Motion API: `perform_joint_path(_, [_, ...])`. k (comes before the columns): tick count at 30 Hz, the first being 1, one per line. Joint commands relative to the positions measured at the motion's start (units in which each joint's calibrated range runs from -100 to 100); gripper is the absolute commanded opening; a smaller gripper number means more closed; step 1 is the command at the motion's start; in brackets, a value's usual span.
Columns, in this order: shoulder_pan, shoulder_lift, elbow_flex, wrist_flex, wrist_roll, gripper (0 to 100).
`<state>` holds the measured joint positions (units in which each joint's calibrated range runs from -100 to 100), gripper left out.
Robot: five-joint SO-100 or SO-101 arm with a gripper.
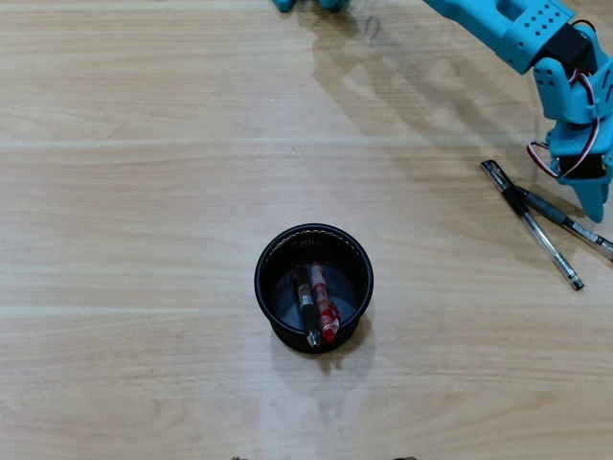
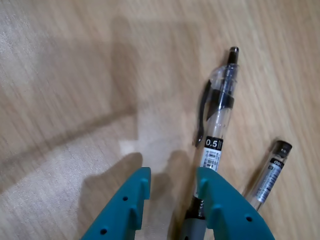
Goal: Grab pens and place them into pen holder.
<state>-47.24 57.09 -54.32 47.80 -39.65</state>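
Teal hand [image 2: 172,182] hides black pen's [image 2: 216,131] grip end.

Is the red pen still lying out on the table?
No, the red pen stands inside the holder beside a black pen.

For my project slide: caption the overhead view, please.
Two pens already in the mesh pen holder; teal gripper hovers over two crossed pens at right.

Even, bright light in overhead view; table [image 1: 144,192] shows mild sheen, soft arm [image 1: 498,24] shadow left of arm. Wrist view warmer, slightly soft; pen [image 2: 217,130] sharp, gripper [image 2: 172,187] blurred, its shadows above fingertips.
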Motion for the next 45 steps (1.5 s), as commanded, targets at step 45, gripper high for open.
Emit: perform_joint_path(45, [33.85,-40.77,8.73,-3.93,-3.69,2])
